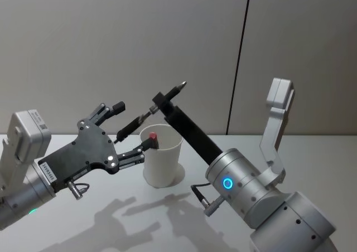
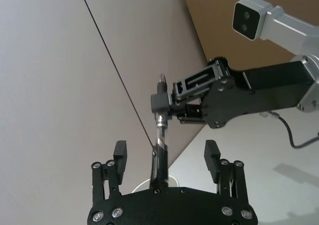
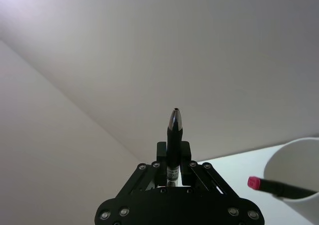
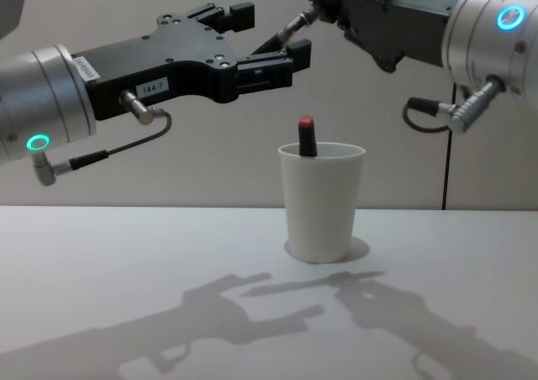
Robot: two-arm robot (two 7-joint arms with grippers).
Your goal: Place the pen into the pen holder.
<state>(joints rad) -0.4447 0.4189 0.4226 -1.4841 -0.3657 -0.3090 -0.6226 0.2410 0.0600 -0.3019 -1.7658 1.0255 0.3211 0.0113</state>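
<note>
A dark pen (image 1: 130, 127) with a silver tip hangs tilted in the air above the pen holder (image 1: 162, 158), a white tapered cup on the table. My right gripper (image 1: 163, 100) is shut on the pen's upper part, just below the tip (image 3: 174, 121). My left gripper (image 1: 134, 124) is open, and the pen's lower end (image 2: 159, 144) lies between its spread fingers (image 2: 119, 151) without touching either. Another pen with a red cap (image 4: 306, 134) stands inside the pen holder (image 4: 322, 199).
The white table (image 4: 126, 262) spreads around the cup, with arm shadows on it. A grey wall with a dark vertical seam (image 1: 240, 57) stands behind. The right arm's camera mount (image 1: 277, 98) rises above its wrist.
</note>
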